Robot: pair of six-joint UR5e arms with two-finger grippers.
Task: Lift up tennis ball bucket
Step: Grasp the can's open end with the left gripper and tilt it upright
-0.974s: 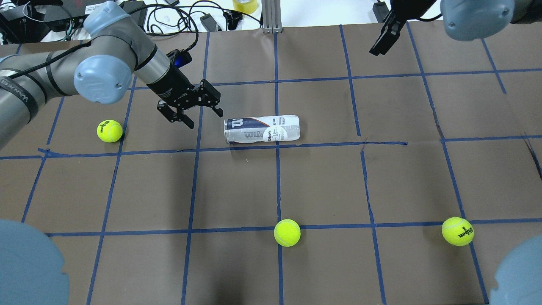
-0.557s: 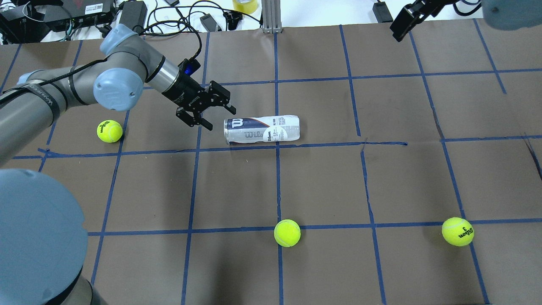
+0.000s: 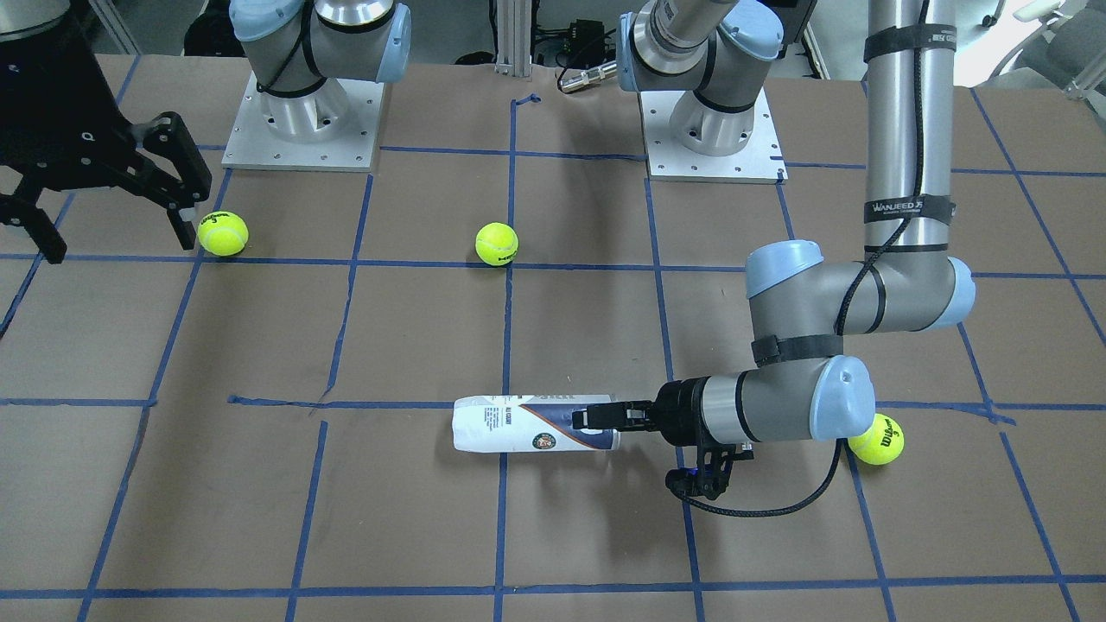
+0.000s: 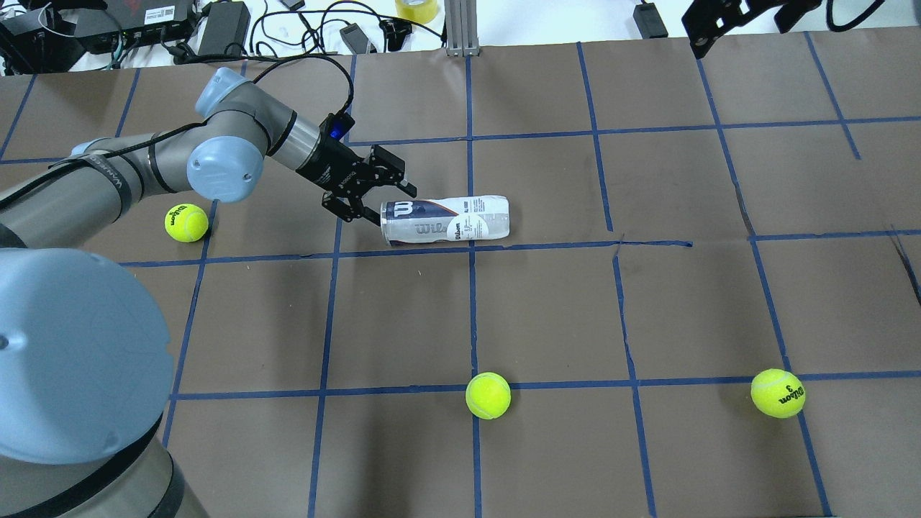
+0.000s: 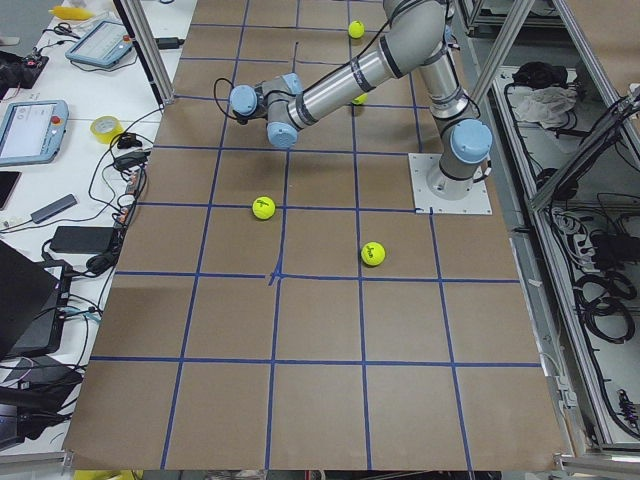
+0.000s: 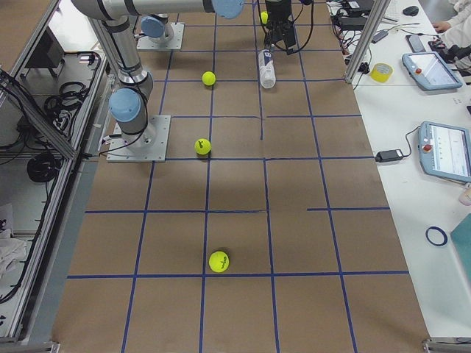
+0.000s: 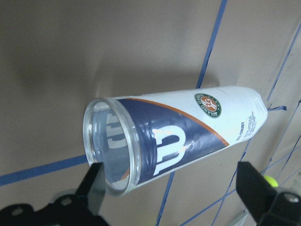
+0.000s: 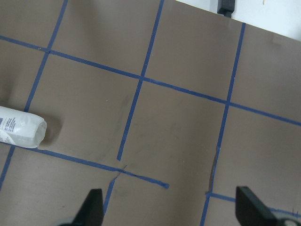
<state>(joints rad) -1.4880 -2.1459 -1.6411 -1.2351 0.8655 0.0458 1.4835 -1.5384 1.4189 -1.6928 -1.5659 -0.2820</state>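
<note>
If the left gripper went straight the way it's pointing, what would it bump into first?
Most likely the open end of the clear plastic tennis ball can with the white-and-navy label, lying on its side right before the open left gripper.

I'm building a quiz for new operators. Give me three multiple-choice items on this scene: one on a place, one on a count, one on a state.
1. Where is the left gripper?
A. at the navy end of the tennis ball can
B. over the robot's base
C. off the far edge

2. How many tennis balls lie on the table?
A. two
B. three
C. five

3. The can is:
A. upright
B. lifted
C. lying on its side

Answers:
1 A: its open fingers flank that end in the left wrist view.
2 C: one, another, a third, a fourth, a fifth.
3 C: its whole length rests along the table.
</note>
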